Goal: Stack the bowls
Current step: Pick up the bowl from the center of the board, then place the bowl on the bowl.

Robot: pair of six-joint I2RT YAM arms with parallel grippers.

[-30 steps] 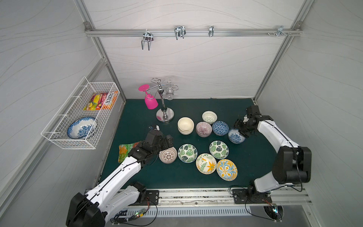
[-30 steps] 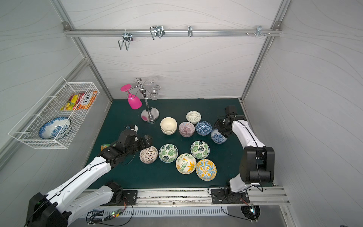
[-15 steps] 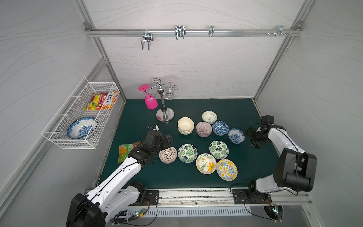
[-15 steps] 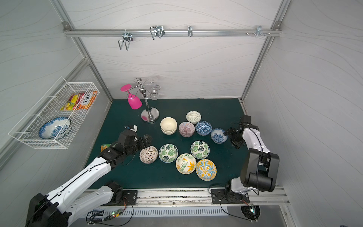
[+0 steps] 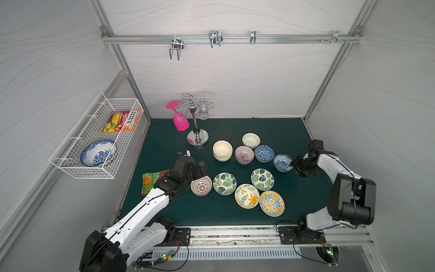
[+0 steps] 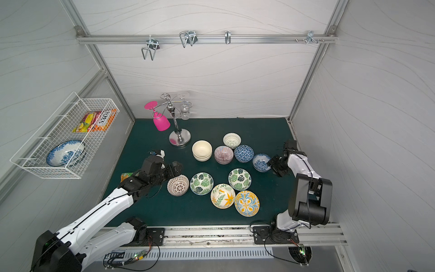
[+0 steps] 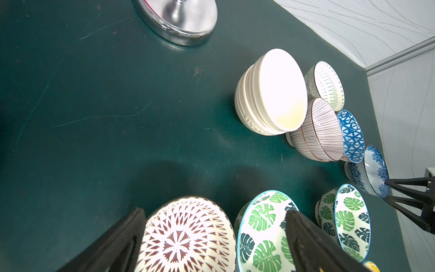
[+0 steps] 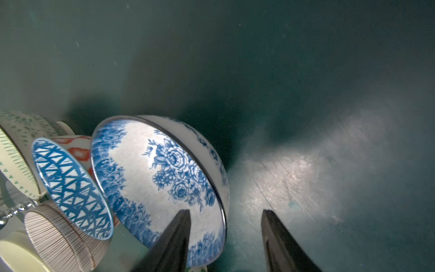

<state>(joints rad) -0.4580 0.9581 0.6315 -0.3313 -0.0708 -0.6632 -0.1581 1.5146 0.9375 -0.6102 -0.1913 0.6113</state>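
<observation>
Several small bowls stand on the green mat. My left gripper point(image 5: 201, 170) point(image 7: 214, 210) is open, its fingers well above the table near the brown lattice bowl point(image 5: 201, 186) point(image 7: 186, 237), next to a green-leaf bowl point(image 5: 224, 183) point(image 7: 263, 233). My right gripper point(image 5: 297, 164) point(image 8: 226, 212) is open and straddles the near rim of the blue floral bowl point(image 5: 283, 162) point(image 8: 160, 174), one finger over its inside and one outside. A cream stack point(image 5: 222, 150), a pink-striped bowl point(image 5: 244, 154) and a blue triangle bowl point(image 5: 264, 153) stand behind.
A chrome glass stand point(image 5: 197, 139) with a pink wine glass point(image 5: 180, 121) is at the back left. A wire basket point(image 5: 70, 162) on the left wall holds a larger blue dish point(image 5: 97, 153). A snack packet point(image 5: 153, 179) lies under my left arm. Two yellow floral bowls point(image 5: 247, 196) sit near the front.
My right gripper drew back to the right from the blue floral bowl, then came back to its rim with narrower jaws. The bowl stayed put. My left arm barely moved.
</observation>
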